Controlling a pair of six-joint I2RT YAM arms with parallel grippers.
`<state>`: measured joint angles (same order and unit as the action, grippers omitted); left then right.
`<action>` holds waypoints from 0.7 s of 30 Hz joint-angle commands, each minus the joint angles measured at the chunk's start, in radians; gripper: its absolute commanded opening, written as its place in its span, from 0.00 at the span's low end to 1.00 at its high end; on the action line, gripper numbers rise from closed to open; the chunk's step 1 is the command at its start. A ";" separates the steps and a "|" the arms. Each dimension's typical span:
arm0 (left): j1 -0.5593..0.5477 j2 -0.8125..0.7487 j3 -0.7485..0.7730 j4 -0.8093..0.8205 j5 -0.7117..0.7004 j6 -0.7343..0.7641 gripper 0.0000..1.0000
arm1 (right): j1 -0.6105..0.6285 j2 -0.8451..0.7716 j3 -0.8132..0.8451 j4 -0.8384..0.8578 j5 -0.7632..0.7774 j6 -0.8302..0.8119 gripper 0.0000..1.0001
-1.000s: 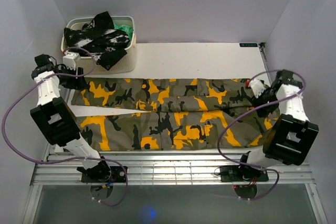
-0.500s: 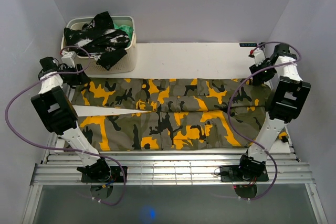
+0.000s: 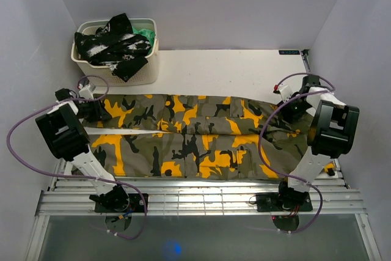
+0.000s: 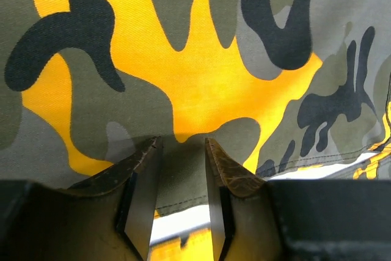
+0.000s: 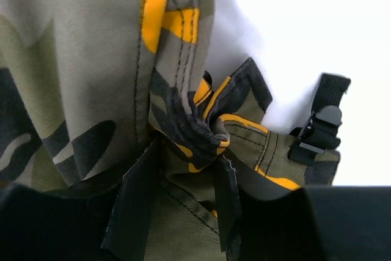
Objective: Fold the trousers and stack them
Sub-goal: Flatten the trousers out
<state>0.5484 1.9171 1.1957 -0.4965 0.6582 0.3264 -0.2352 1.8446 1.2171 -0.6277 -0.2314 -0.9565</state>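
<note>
The camouflage trousers (image 3: 195, 139) lie spread lengthwise across the white table (image 3: 226, 71), legs to the left and waist to the right. My left gripper (image 3: 91, 109) is down on the far leg's end. In the left wrist view it (image 4: 181, 142) is open, its fingers standing either side of the flat hem of the trousers (image 4: 183, 59). My right gripper (image 3: 287, 107) is at the far corner of the waist. The right wrist view shows it (image 5: 189, 151) part open, its fingers either side of a bunched fold of the trousers (image 5: 73, 59) beside a black buckle strap (image 5: 321, 126).
A cream basket (image 3: 154, 44) stands at the back left, holding a black-and-white mottled garment (image 3: 113, 47) and a bit of green cloth (image 3: 145, 32). A metal rail (image 3: 201, 194) with both arm bases runs along the near edge. Grey walls close in on both sides.
Both grippers dropped from beside the far edge onto the trousers. The left jaws narrowed around the hem. The right end of the trousers has bunched and drawn slightly inward.
</note>
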 commanded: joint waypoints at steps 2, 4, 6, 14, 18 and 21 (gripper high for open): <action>0.048 -0.076 -0.064 -0.149 -0.049 0.077 0.44 | -0.001 -0.116 -0.085 -0.047 -0.008 -0.094 0.45; 0.057 -0.105 -0.038 -0.201 -0.022 0.129 0.43 | -0.001 -0.156 -0.071 -0.061 -0.005 -0.125 0.47; 0.062 -0.133 0.001 -0.289 0.047 0.190 0.43 | -0.009 -0.169 -0.006 -0.095 -0.008 -0.142 0.51; 0.061 -0.118 0.272 -0.315 0.176 0.370 0.64 | -0.036 -0.032 0.306 -0.208 -0.039 -0.215 0.82; 0.065 0.000 0.460 -0.318 0.230 0.407 0.68 | -0.046 0.083 0.409 -0.311 -0.059 -0.270 0.82; 0.070 0.020 0.473 -0.306 0.331 0.476 0.78 | -0.061 0.180 0.470 -0.366 -0.100 -0.306 0.81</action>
<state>0.6128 1.9076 1.6543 -0.7795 0.8497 0.7040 -0.2836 1.9472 1.6405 -0.8482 -0.2771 -1.1641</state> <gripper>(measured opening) 0.741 0.813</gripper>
